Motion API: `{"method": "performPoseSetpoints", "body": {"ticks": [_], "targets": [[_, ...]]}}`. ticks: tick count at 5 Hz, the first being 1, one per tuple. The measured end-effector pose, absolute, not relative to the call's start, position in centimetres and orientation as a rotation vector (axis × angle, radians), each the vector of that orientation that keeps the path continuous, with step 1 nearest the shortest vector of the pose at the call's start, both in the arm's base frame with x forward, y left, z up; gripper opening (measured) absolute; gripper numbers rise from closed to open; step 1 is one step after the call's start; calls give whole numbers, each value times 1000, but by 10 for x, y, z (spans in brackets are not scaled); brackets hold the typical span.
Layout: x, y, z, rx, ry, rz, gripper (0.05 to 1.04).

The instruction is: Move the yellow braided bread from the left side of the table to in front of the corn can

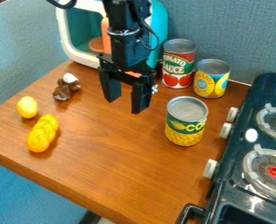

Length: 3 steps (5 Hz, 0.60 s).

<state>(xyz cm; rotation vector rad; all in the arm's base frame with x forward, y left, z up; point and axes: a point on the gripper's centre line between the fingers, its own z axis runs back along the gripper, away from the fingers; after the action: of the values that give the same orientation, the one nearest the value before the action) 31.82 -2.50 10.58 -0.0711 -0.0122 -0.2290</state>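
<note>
Hanging well open and empty, the gripper (125, 103) is noted with the upright corn can (185, 122) nearby, toward the stove (238, 146)

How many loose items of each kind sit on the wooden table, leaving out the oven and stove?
Cans: 3
Smooth yellow oval: 1
Lumpy yellow piece: 1
Brown-and-white piece: 1
Total: 6
</note>
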Motion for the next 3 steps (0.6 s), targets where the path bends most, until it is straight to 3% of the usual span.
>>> {"method": "performPoseSetpoints", "body": {"ticks": [1, 3], "targets": [[315, -25, 96, -72, 22, -224, 1001], [293, 3, 112, 103, 83, -41, 1001]]}}
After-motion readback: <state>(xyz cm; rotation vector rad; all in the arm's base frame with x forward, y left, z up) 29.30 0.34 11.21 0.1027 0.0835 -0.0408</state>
